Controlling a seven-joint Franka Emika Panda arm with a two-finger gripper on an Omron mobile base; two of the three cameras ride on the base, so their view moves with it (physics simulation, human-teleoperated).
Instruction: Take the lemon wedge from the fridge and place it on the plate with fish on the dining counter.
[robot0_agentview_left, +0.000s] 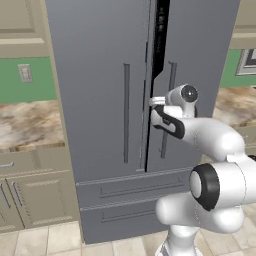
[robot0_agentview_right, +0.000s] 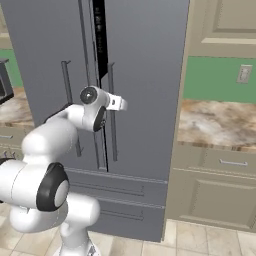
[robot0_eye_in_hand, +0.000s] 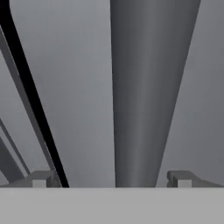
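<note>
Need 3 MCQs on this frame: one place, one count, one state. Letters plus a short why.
1. Where is the gripper?
A. at the right door's handle
B. at a lower drawer
C. over the wall counter

2. How many lower drawers does the fridge show?
A. one
B. two
C. three

3. What state is the right fridge door in?
A. fully shut
B. slightly ajar
C. wide open

Answers:
1 A, the hand view shows the handle between the two spread fingertips.
2 B, two drawer fronts are stacked under the doors.
3 B, a dark gap runs between the doors.
</note>
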